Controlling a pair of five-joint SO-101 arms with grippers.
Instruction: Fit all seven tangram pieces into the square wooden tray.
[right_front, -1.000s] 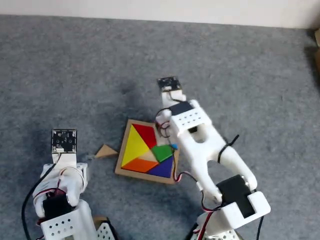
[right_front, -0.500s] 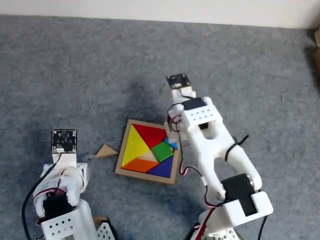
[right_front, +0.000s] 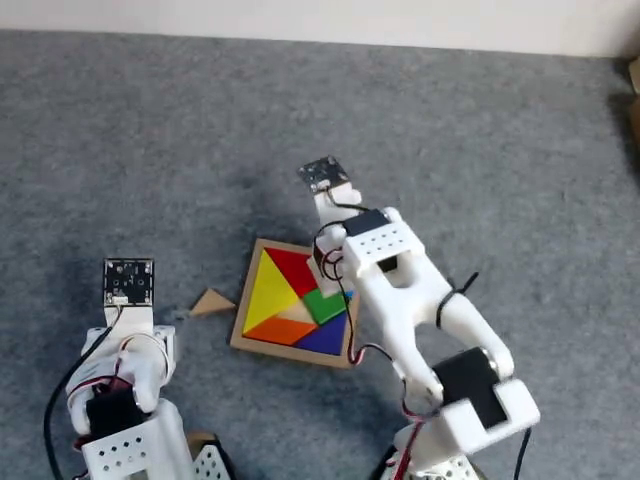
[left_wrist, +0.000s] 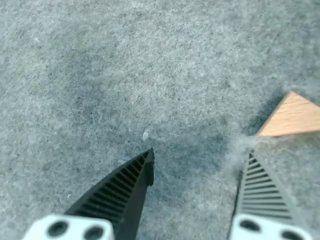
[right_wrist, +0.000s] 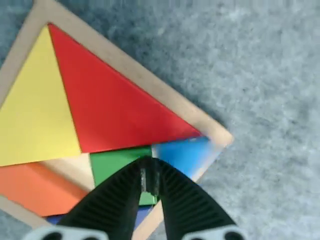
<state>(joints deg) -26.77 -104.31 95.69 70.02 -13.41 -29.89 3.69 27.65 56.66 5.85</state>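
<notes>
Grey carpet covers the desk (right_front: 500, 120). We see the left tool (left_wrist: 200, 152) spread wide and empty, with the loose wooden triangle (left_wrist: 292, 116) just beside one finger, likely the next pick. Farther off, the right tool (right_wrist: 150, 172) is pinched closed on nothing, tips at the blue piece (right_wrist: 182, 152) in the tray (right_wrist: 150, 88) corner, probably to nudge it flat.

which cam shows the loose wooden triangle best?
High view: the triangle lies whole on the carpet, just left of the tray. Left wrist view catches one corner of it, cut by the frame edge, near the left gripper.
</notes>
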